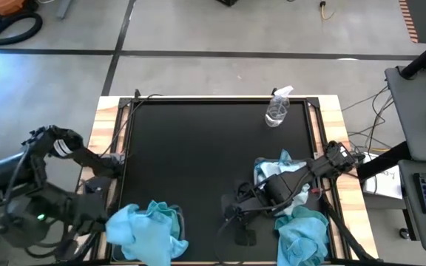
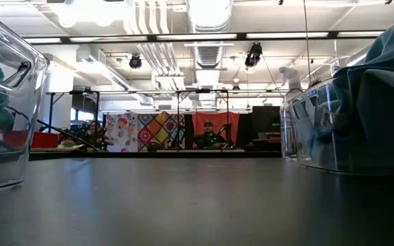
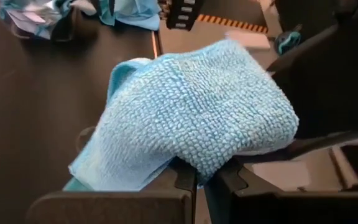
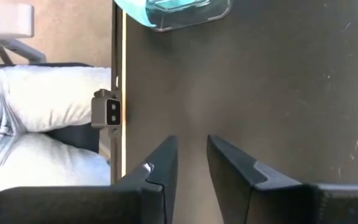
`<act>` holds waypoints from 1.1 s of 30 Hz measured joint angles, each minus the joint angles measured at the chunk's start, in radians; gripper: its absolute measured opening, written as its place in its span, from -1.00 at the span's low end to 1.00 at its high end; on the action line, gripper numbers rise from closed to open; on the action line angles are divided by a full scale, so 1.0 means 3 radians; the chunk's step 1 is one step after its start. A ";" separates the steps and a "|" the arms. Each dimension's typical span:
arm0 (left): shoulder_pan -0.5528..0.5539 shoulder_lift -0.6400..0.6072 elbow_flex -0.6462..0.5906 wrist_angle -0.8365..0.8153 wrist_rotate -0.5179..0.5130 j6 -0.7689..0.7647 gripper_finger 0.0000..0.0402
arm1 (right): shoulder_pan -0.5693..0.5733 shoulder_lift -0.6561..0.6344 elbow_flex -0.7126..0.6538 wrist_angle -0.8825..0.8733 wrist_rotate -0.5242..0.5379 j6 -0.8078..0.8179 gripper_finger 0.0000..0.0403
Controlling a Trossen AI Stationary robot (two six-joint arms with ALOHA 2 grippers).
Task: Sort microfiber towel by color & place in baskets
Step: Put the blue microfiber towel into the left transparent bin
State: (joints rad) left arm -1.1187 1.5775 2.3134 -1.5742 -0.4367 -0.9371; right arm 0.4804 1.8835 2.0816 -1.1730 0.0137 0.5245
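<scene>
My left gripper [image 1: 115, 220] is at the table's near left corner, shut on a light blue microfiber towel [image 3: 191, 106], also seen in the high view [image 1: 124, 222]. Beside it is the left clear basket [image 1: 170, 238], which holds more blue towels. The right clear basket [image 1: 302, 235], under my right arm, holds white and light blue towels. More towels [image 1: 279, 168] lie heaped on the table at the near right. My right gripper [image 4: 192, 158] is part open well above the bare mat near the table's near edge, between the two baskets, and touches nothing. My left gripper pinches the light blue towel between its two shut fingers at a bunched fold [image 3: 194, 163]. The cloth bulges out past the fingertips in several layers. In the high view it hangs slack against the left basket's left side.
A small clear spray bottle [image 1: 277, 111] stands at the far right of the mat. The middle of the black mat [image 1: 198, 162] is bare. A person's legs in jeans [image 4: 42, 124] are close to the table's edge by my right gripper. Other people sit far off in the room [image 2: 209, 137].
</scene>
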 joint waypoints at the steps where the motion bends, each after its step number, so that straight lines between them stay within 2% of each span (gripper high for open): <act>1: -0.0072 -0.0008 -0.0021 0.0014 -0.0069 -0.0100 -1.00 | 0.0009 0.0000 -0.0007 0.0000 0.0025 0.0000 -0.59; 9: -0.0413 0.0002 -0.0471 0.0010 -0.0346 -0.0487 -1.00 | 0.0074 0.0005 -0.0061 0.0002 0.0052 0.0002 -0.61; 16: -0.0589 -0.0013 -0.1378 0.0011 -0.0341 -0.1184 -1.00 | 0.0157 0.0005 -0.0093 0.0002 0.0050 0.0001 -0.59; 24: -0.0609 -0.0084 -0.2313 0.0037 -0.0229 -0.1955 -1.00 | 0.0167 0.0005 -0.0096 0.0003 0.0050 0.0000 -0.63; 28: -0.0609 -0.0095 -0.2678 0.0367 -0.0088 -0.2261 -1.00 | 0.0166 0.0005 -0.0096 0.0003 0.0050 -0.0006 -0.64; 33: -0.0602 -0.0098 -0.3036 0.1044 -0.0053 -0.2233 -1.00 | 0.0165 0.0005 -0.0096 0.0003 0.0050 -0.0018 -0.64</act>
State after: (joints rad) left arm -1.2994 1.5482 1.4027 -1.2609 -0.4526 -1.6071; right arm 0.5301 1.8851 2.0529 -1.1722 0.0288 0.5192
